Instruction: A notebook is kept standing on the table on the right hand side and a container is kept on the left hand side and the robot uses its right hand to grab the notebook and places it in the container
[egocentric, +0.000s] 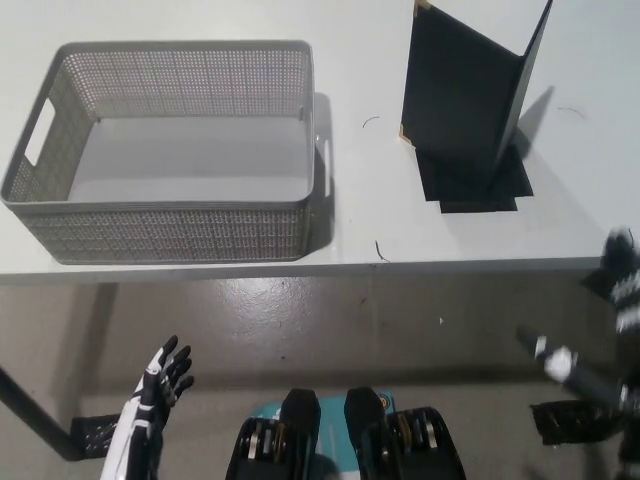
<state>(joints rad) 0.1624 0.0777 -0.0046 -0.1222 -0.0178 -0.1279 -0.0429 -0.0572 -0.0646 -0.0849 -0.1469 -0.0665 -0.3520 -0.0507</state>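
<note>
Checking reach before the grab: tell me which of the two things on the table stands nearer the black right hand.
The black notebook, standing open on the table's right side; the grey mesh container sits far left. The right hand is below the table edge.

No readable text, label, brand or number shows anywhere — the black notebook (462, 95) covers are plain, and the grey container (170, 215) carries only its mesh pattern.

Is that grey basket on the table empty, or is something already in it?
Empty. The grey basket shows only its bare floor through the open top; the black notebook stands apart, to its right on the table.
</note>
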